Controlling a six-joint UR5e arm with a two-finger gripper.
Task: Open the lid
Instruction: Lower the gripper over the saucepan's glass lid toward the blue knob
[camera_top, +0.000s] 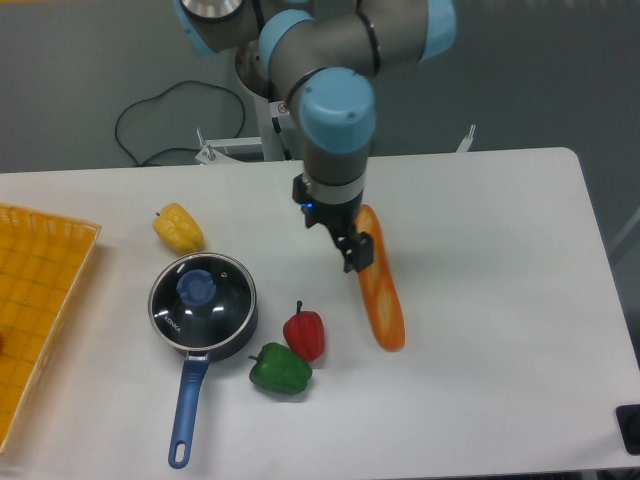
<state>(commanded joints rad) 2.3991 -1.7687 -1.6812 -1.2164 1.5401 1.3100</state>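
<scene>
Camera view, landmark: saucepan (205, 325)

Lid (202, 303): seated flat on the saucepan, closed; glass disc faces up toward the camera, metal rim matching the pan rim all round.
Lid knob (196, 288): blue, at the disc centre, uncovered.
Lid axis: round, no long axis; the long line belongs to the saucepan handle (186, 412), which runs from the pan toward the near table edge.
Gripper (347, 246): up and to the right of the saucepan, well apart from the lid, holding nothing; whether the fingers are spread or closed cannot be told from this angle.
Baguette (377, 283): right of the saucepan, lying lengthwise front to back; the gripper overlaps its far end.
Red pepper (305, 333): just right of the saucepan.
Green pepper (279, 368): just beside the pan's lower right, touching the red pepper.
Yellow pepper (177, 227): behind the saucepan, near.
Yellow basket (35, 300): left of the saucepan, at the table's left edge.
Table (500, 300): white surface extends right of the baguette.
</scene>
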